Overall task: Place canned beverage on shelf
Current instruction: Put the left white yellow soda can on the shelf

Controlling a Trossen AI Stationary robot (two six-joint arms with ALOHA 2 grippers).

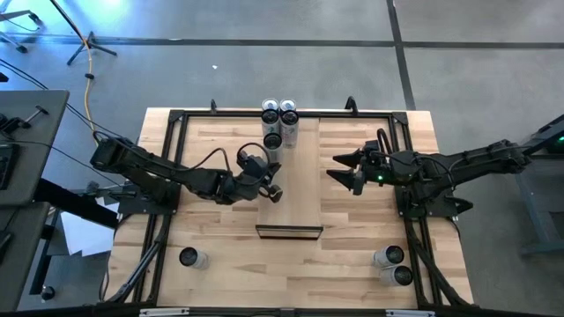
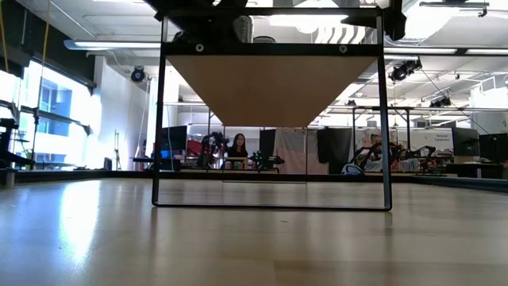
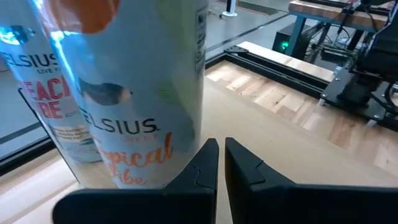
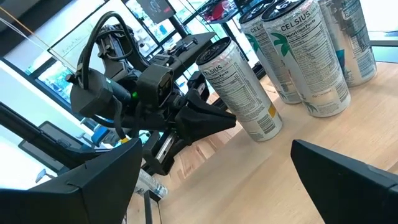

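Both arms were matte black, built of blocky jointed segments with black cables looped beside the wrists. The left gripper (image 3: 221, 163) carried two angular, wedge-shaped black fingers. A small green indicator light glowed on the housing behind the right gripper (image 1: 339, 170).

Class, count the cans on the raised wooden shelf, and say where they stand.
5: four cans clustered at the shelf's far end, one can just in front, near the left gripper. Others may be hidden.

One camera looks straight down; one looks level under the shelf (image 2: 270, 83); both wrist cameras closely share the cans (image 4: 239, 87).
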